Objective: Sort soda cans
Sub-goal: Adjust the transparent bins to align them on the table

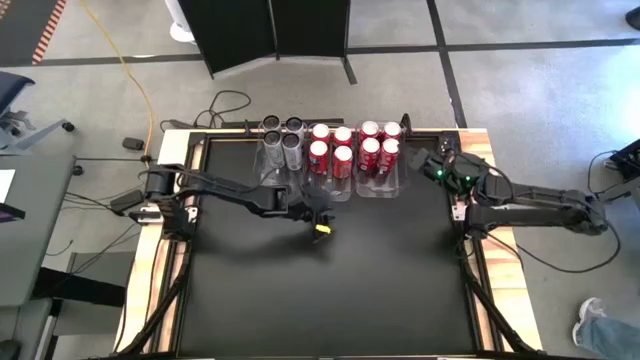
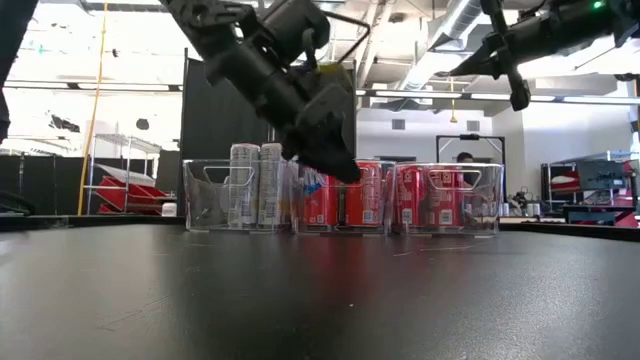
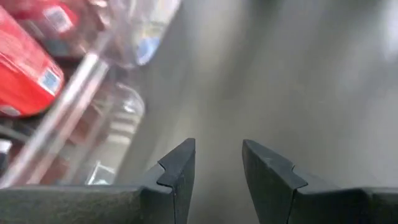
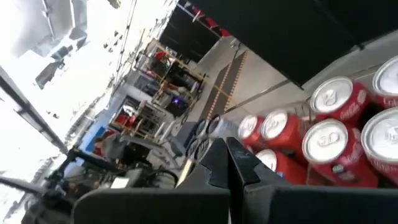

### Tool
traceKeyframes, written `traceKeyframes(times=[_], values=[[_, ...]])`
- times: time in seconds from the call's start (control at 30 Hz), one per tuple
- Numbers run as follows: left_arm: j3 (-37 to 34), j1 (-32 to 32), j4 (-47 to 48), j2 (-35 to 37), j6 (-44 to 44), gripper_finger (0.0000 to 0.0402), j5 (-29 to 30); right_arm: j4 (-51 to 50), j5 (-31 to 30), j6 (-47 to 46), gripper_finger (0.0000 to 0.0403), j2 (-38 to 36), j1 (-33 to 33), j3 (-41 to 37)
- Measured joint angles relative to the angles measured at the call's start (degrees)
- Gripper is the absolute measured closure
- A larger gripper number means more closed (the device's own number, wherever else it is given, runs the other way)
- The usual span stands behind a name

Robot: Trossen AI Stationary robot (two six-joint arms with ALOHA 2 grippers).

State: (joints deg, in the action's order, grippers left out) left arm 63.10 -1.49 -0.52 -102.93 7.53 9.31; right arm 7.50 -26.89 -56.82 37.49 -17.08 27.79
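Note:
Several soda cans stand upright in three clear bins along the table's far edge. The silver-grey cans are in the left bin. The red cans fill the middle bin and the right bin. My left gripper hovers above the table just in front of the middle bin, open and empty; its own view shows only bare table between the fingers. My right gripper is raised beside the right bin, shut and empty, with red can tops ahead of it.
The black tabletop stretches from the bins to the near edge. Wooden rails run along its left and right sides. Cables lie on the floor behind the table. A person shows far off in the room.

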Motion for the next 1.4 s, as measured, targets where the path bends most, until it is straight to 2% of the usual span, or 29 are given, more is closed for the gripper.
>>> traceKeyframes(times=[0.27, 0.37, 0.57, 0.67, 0.8, 0.97, 1.07, 1.17, 1.23, 1.4], values=[[0.1, -6.1, -9.3, -2.0, -1.7, 0.0274, -0.5, -1.0, -4.4, 1.0, 0.04, 0.4, 6.6, 0.0], [0.1, -8.2, -10.2, -2.1, -0.8, 0.0274, -3.1, -5.7, -3.9, 2.1, 0.04, 0.9, 7.6, 0.0], [0.1, -9.8, -12.1, -2.1, -1.2, 0.0274, -4.8, -19.0, 9.1, 4.0, 0.04, 2.7, 10.4, 0.0], [0.1, -9.8, -12.7, -1.6, -0.2, 0.0274, -7.6, -22.9, 10.8, 4.6, 0.04, 4.2, 13.8, 0.0], [2.6, -8.8, -5.9, 1.7, -0.5, 0.0274, -9.0, -30.5, 10.9, 2.8, 0.04, 6.0, 17.6, 0.0], [6.7, -6.5, 15.5, 8.5, -6.5, 0.0274, -9.5, -39.2, 10.8, -1.6, 0.04, 8.4, 20.3, 0.0], [6.1, -5.6, 25.4, 12.6, -8.6, 0.0274, -9.5, -40.9, 10.5, -1.7, 0.04, 9.0, 20.9, 0.0], [2.1, -5.2, 32.8, 15.7, -7.7, 0.0277, -7.4, -41.6, 10.3, -1.6, 0.04, 9.2, 20.0, 0.0], [-2.0, -5.2, 35.0, 17.5, -6.1, 0.0287, -6.4, -41.1, 10.0, -1.4, 0.04, 9.5, 19.5, 0.0], [-8.7, -6.0, 32.1, 20.6, -2.4, 0.0332, -4.3, -42.0, 10.0, 1.3, 0.04, 10.9, 17.5, 0.0]])
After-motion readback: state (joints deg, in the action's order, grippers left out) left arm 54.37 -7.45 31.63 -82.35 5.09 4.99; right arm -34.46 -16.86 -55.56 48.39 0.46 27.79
